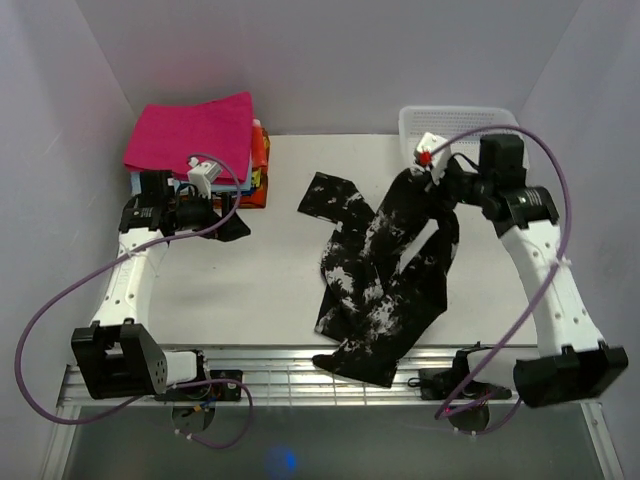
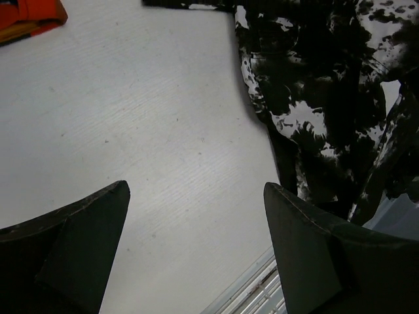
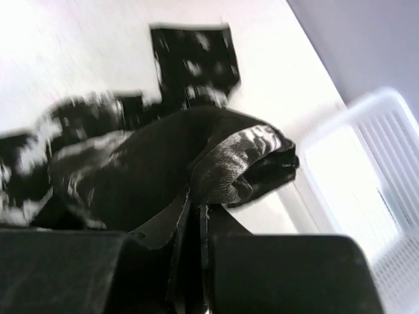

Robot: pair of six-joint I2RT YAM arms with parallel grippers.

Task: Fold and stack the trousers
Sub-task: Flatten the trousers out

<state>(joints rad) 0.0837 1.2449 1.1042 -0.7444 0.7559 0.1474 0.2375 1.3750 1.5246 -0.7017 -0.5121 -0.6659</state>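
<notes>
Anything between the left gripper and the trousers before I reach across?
Nothing visible: only bare table lies between the left gripper, jaws open, and the trousers.

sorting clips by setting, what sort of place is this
Most likely a robotics lab cell, not a home: plain walls box in a white table, the left arm and right arm are bolted to its near edge, and the trousers and folded cloths look like props.

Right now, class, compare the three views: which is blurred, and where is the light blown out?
Right wrist: blurred, trousers smeared, white basket overexposed. Left wrist: table grain sharp. Top external: evenly lit and crisp.
</notes>
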